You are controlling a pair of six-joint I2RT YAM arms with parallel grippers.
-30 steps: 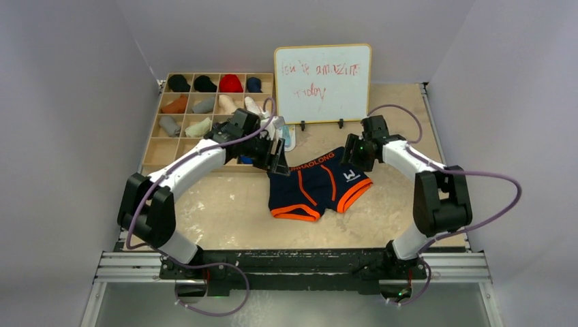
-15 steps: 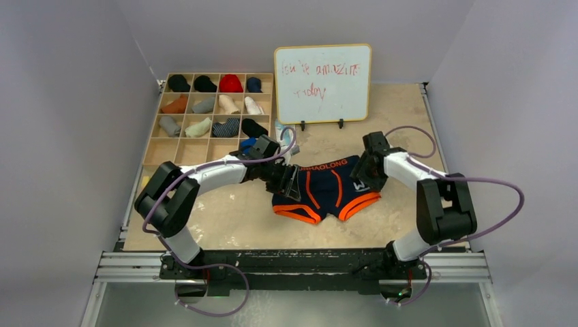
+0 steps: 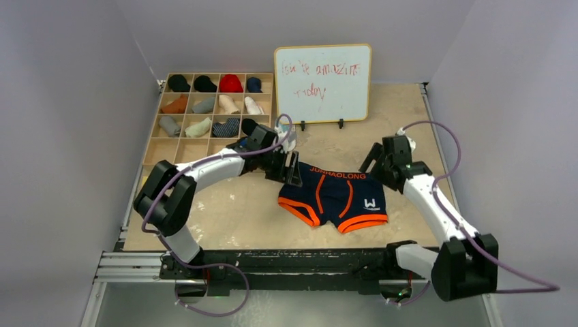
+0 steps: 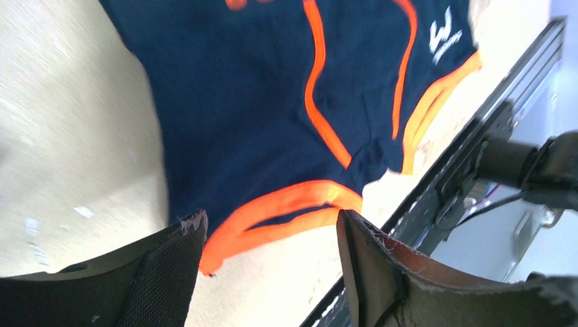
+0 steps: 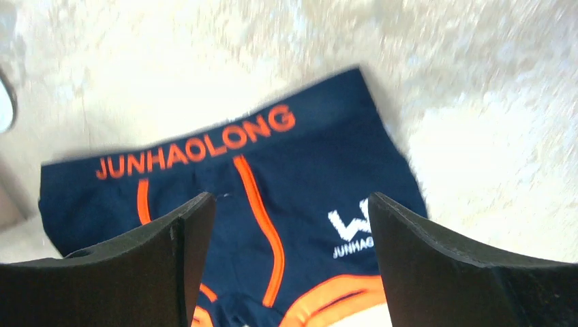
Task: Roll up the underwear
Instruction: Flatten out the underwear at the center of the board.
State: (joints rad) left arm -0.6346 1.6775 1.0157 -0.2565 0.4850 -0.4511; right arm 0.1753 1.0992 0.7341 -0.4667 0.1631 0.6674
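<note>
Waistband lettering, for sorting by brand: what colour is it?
Orange on navy underwear; clearest in right wrist view.

Bright diffuse light, soft shadows; wrist cams motion-blurred, pale speckled wooden tabletop (image 5: 491, 102) washed out w/ glare.

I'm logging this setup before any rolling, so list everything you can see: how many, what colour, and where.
underwear: one, navy with orange trim, flat and unrolled at the table's centre.
whiteboard: one, white with red writing, standing at the far side.
compartment tray: one, pale wood, far left.
rolled fabric bundles: thirteen visible, mixed colours, one per tray compartment.
table: one, worn beige.
left gripper: one, black, open and empty, by the underwear's left edge.
right gripper: one, black, open and empty, by its right edge.
</note>
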